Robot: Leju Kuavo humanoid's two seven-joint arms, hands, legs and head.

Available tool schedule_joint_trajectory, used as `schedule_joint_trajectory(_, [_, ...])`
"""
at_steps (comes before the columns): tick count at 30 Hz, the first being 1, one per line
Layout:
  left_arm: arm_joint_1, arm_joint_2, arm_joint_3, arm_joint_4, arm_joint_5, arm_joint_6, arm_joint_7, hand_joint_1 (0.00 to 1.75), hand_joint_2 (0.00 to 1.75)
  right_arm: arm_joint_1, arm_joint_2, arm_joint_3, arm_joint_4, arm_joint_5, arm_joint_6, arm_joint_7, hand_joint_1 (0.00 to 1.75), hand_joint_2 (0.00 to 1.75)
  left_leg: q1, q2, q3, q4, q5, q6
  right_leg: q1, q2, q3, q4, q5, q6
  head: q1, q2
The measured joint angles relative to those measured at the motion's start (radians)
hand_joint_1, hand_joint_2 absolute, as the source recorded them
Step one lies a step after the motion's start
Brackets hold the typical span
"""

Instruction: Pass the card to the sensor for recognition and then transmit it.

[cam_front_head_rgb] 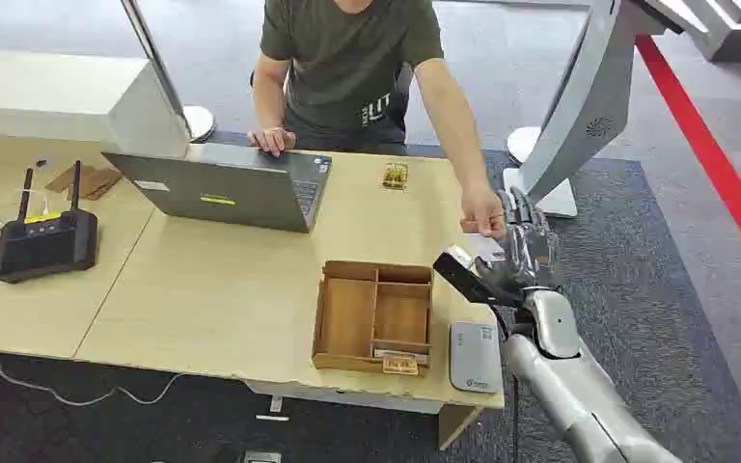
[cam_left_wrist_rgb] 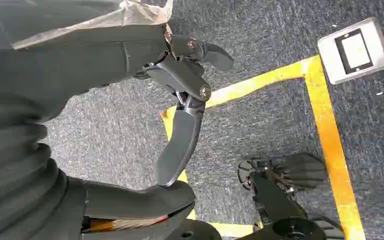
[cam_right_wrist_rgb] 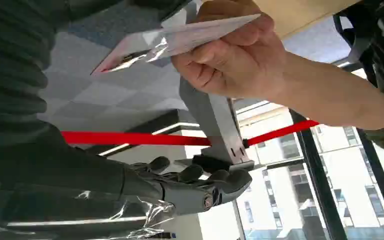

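While the right robot hand [cam_front_head_rgb: 526, 253] stands raised past the desk's [cam_front_head_rgb: 212, 289] right edge in the head view, a person's hand [cam_front_head_rgb: 483, 212] meets it there, with a pale card [cam_front_head_rgb: 487, 247] showing between the two. Whether the robot hand's fingers clamp the card cannot be told from this view. On the desk lie a wooden tray [cam_front_head_rgb: 374, 316] with compartments, a grey sensor [cam_front_head_rgb: 474, 356] just to its right near the front edge, a laptop [cam_front_head_rgb: 222, 185] under the person's other hand, and a black router [cam_front_head_rgb: 44, 243] well to the left.

Next, the left wrist view: the left robot hand [cam_left_wrist_rgb: 180, 100] hangs over dark carpet crossed by yellow tape [cam_left_wrist_rgb: 325, 130] – its fingers are apart and hold nothing. A floor socket plate [cam_left_wrist_rgb: 355, 50] sits beyond the tape.

Then the right wrist view, turned: the person's hand [cam_right_wrist_rgb: 230, 60] pinches the card [cam_right_wrist_rgb: 175, 37] at one end. The right robot hand's fingers [cam_right_wrist_rgb: 195, 182] lie extended well apart from the card, open – the other end of the card runs toward the grey cover, where contact cannot be made out. A red stripe [cam_right_wrist_rgb: 130, 138] crosses behind.
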Motion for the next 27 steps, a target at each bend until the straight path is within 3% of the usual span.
schedule_joint_trajectory(1, [0.000,0.000,0.000,0.000,0.000,0.000,0.000,0.00,1.75,-0.001,0.000,0.000,0.002,0.004,0.000,0.003,1.64,1.75,0.000,0.000,0.000,0.000,0.000,0.000,0.000,0.000,0.000,0.000,0.000,0.000,0.000,0.000])
schedule_joint_trajectory(7, [-0.004,-0.004,0.000,0.000,-0.011,-0.001,0.010,0.00,1.75,-0.014,0.003,0.007,0.031,0.019,-0.007,0.000,1.64,1.75,0.000,0.000,0.000,0.000,0.000,0.000,0.000,0.000,0.000,0.000,0.000,0.000,0.000,0.000])
schedule_joint_trajectory(12, [-0.005,-0.004,0.000,-0.001,-0.012,-0.001,0.010,0.00,1.75,-0.020,0.003,0.014,0.053,0.032,-0.008,-0.003,1.75,1.75,0.000,0.000,0.000,0.000,0.000,0.000,0.000,0.000,0.000,0.000,0.000,0.000,0.000,0.000])
schedule_joint_trajectory(27, [-0.005,-0.004,0.000,-0.001,-0.010,-0.001,0.010,0.00,1.75,-0.021,0.002,0.028,0.064,0.045,0.000,0.014,1.75,1.75,0.000,0.000,0.000,0.000,0.000,0.000,0.000,0.000,0.000,0.000,0.000,0.000,0.000,0.000])
